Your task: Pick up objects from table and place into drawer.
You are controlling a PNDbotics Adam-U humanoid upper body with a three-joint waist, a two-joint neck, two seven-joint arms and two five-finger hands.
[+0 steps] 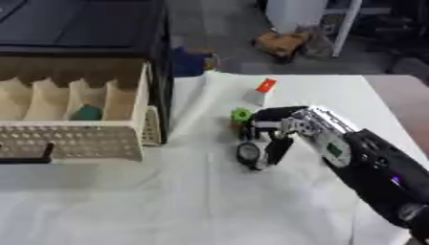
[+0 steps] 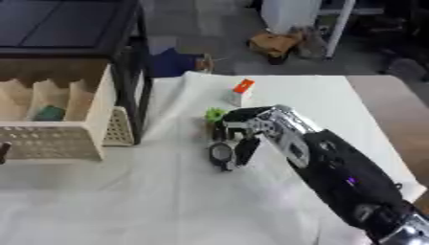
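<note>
My right hand (image 1: 276, 129) reaches in from the lower right over the white table cloth. Its fingers curl down round a small dark round thing (image 1: 249, 154) with a pale face. Just behind the hand sits a small green and orange object (image 1: 240, 115). Farther back stands a white block with an orange top (image 1: 263, 91). The beige drawer (image 1: 84, 139) stands pulled out at the left, split by dividers, with a dark green object (image 1: 86, 113) in one compartment. My left hand shows in neither view.
A black cabinet frame (image 1: 159, 72) holds the drawer and borders the table's left side. A blue object (image 1: 188, 62) lies beyond the far table edge. Bare wood (image 1: 406, 100) shows past the cloth at the right.
</note>
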